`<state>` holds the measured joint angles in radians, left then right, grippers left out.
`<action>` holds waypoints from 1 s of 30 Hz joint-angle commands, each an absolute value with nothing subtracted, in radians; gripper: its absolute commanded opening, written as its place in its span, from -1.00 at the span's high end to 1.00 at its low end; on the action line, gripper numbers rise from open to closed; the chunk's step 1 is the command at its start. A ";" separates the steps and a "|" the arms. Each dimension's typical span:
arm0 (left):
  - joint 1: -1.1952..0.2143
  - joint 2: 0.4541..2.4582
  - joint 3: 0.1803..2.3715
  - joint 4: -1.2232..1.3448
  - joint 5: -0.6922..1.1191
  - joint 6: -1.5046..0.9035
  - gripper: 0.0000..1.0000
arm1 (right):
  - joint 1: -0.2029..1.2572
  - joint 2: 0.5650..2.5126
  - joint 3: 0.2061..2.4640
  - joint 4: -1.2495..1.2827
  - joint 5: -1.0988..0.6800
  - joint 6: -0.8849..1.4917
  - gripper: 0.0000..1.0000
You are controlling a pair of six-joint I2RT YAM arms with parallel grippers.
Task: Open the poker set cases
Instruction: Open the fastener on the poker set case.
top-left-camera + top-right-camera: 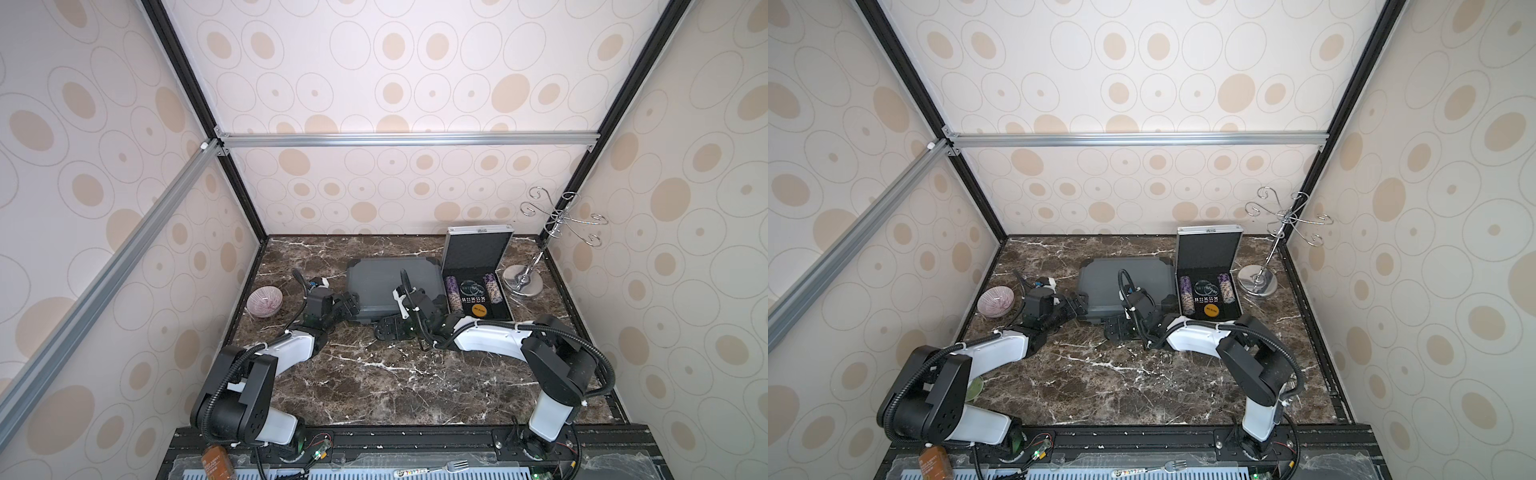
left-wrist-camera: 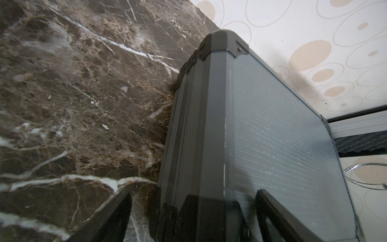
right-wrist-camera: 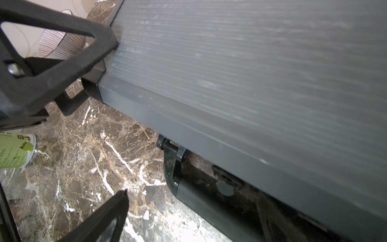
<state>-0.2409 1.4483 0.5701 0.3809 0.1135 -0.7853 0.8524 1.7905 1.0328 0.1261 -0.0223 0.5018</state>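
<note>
Both top views: silver case (image 1: 478, 249) open by the back edge of the tabletop (image 1: 374, 374); dark grey case (image 1: 374, 282) beside it, unopened. Left wrist: left gripper (image 2: 193, 192) spread astride its corner, gripping nothing. Right wrist: right gripper (image 3: 119, 117) spread, empty, by its handle (image 3: 209, 188).

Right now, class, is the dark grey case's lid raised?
No, the dark grey case lies flat with its lid down in a top view.

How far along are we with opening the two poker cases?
Done: the silver case stands open, lid upright, chips showing. In hand: the left gripper and right gripper, both open, straddle the near edge of the dark grey case, gripping nothing. To do: that case lies shut; its lid has to be lifted.
</note>
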 commanded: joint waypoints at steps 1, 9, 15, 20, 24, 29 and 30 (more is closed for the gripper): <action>-0.222 1.472 0.523 0.245 0.081 -0.784 -0.84 | 0.875 1.813 1.061 0.132 -0.034 0.465 -0.97; -0.208 1.466 0.502 0.275 0.112 -0.807 -0.83 | 0.912 1.798 1.065 0.108 -0.068 0.363 -0.94; -0.198 1.463 0.492 0.321 0.127 -0.818 -0.83 | 0.965 1.766 1.060 0.035 -0.035 0.263 -0.93; -0.192 1.455 0.486 0.333 0.132 -0.822 -0.83 | 0.968 1.724 1.001 0.058 -0.021 0.246 -0.92; -0.187 1.448 0.491 0.331 0.133 -0.816 -0.83 | 0.967 1.687 0.971 0.083 0.062 0.251 -0.95; -0.186 1.437 0.488 0.334 0.129 -0.813 -0.83 | 0.962 1.673 0.976 0.091 0.112 0.261 -1.00; -0.186 1.430 0.484 0.334 0.126 -0.810 -0.83 | 0.962 1.670 0.973 0.096 0.120 0.267 -0.98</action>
<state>-0.2008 1.4311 0.5186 0.4583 0.1593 -0.8276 0.9653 1.6924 0.9844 0.0795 0.0708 0.2714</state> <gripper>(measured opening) 0.915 0.992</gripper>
